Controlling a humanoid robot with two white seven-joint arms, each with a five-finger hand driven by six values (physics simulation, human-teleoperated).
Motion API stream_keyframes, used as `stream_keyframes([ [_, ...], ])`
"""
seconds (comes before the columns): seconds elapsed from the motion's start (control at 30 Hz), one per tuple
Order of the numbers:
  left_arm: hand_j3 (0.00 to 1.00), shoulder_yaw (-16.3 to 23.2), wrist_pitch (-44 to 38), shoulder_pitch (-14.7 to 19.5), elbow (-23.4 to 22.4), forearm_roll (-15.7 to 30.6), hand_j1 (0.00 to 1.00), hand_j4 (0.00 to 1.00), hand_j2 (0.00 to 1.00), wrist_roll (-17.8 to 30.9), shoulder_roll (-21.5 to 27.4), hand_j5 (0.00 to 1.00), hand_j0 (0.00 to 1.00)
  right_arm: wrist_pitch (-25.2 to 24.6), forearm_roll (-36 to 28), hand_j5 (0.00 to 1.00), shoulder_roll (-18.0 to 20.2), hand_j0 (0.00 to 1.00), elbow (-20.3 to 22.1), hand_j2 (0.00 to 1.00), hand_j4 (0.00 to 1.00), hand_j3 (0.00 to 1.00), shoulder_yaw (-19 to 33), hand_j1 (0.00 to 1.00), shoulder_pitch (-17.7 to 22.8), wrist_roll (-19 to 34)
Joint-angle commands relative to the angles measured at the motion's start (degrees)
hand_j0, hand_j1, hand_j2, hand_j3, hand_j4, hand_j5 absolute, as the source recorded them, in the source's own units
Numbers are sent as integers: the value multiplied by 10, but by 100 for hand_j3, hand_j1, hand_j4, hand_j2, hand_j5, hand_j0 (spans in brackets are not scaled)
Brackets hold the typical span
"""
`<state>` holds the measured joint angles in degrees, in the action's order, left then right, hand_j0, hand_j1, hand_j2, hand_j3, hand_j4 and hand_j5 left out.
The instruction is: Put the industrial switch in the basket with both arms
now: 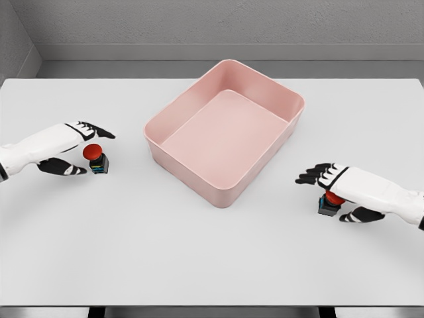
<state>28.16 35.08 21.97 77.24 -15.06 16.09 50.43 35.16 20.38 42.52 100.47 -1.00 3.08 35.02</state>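
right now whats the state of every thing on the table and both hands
pink basket: empty, upright, set at an angle on the table
left switch: upright on the table, outside the basket
right switch: on the table, outside the basket, partly covered by the hand
left hand: open around the left switch, not lifting
right hand: open over the right switch

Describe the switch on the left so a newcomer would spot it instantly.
Start at the pink basket mid-table, then look left to the left robot hand. Between its fingers stands a small dark switch with a red button, fully visible, unlike the other switch half-covered by the right robot hand.
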Motion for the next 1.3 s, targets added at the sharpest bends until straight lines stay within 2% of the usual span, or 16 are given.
stream_keyframes([
  [0.0,80,0,-1,0,-1,4,80,80,80,0,4,80,80,-2,13,100,-1,100,0,100,100,100,-5,100,0,0],
  [0.2,77,0,-1,-4,5,4,77,77,77,0,4,77,77,-2,31,100,-5,100,-4,100,100,100,-8,100,-17,0],
  [0.5,74,4,-1,-4,8,4,74,74,74,0,4,74,74,-2,48,100,-18,100,-11,100,100,100,-8,100,-17,0],
  [0.53,73,4,-1,-4,9,4,73,73,73,0,4,73,73,-2,55,99,-18,99,-11,99,99,99,-8,99,-18,0],
  [0.67,73,4,-1,-8,11,4,73,73,73,0,4,73,73,-2,66,79,-24,79,-11,79,79,79,-8,79,-17,0],
  [0.83,62,4,-1,-9,11,5,62,62,62,8,4,62,62,-2,71,65,-23,65,-11,65,65,65,-8,65,-17,0],
  [1.03,49,4,-1,-9,11,6,49,49,49,13,4,49,49,-2,65,56,-18,56,-10,56,56,56,-8,56,-15,0],
  [1.27,49,3,-1,-9,10,8,49,49,49,13,4,49,49,-2,60,55,-17,55,-9,55,55,55,-8,55,-11,0],
])
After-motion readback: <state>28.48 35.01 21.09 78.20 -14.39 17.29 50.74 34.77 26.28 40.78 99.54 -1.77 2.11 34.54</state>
